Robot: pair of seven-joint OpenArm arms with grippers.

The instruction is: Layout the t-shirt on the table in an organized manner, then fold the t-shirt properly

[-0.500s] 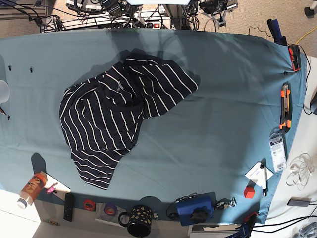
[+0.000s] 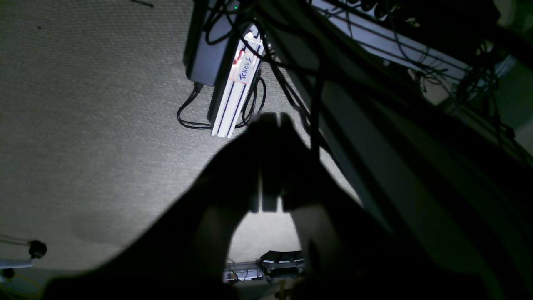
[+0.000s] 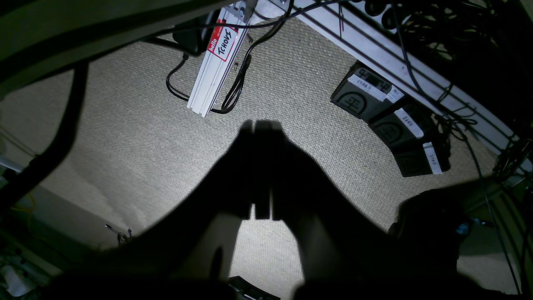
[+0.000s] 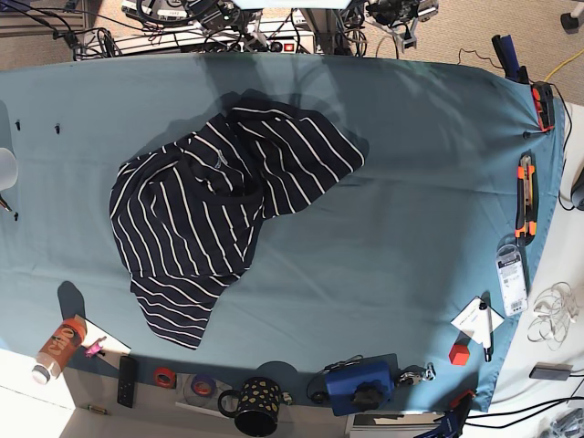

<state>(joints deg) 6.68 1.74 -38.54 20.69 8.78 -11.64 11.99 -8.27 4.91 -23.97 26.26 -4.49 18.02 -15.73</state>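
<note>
My left gripper (image 2: pixel 270 121) and right gripper (image 3: pixel 262 127) are black silhouettes, their surfaces unreadable. The table (image 4: pixel 411 182) runs off the base view's left edge, and parts of both arms show at the top edge.
</note>
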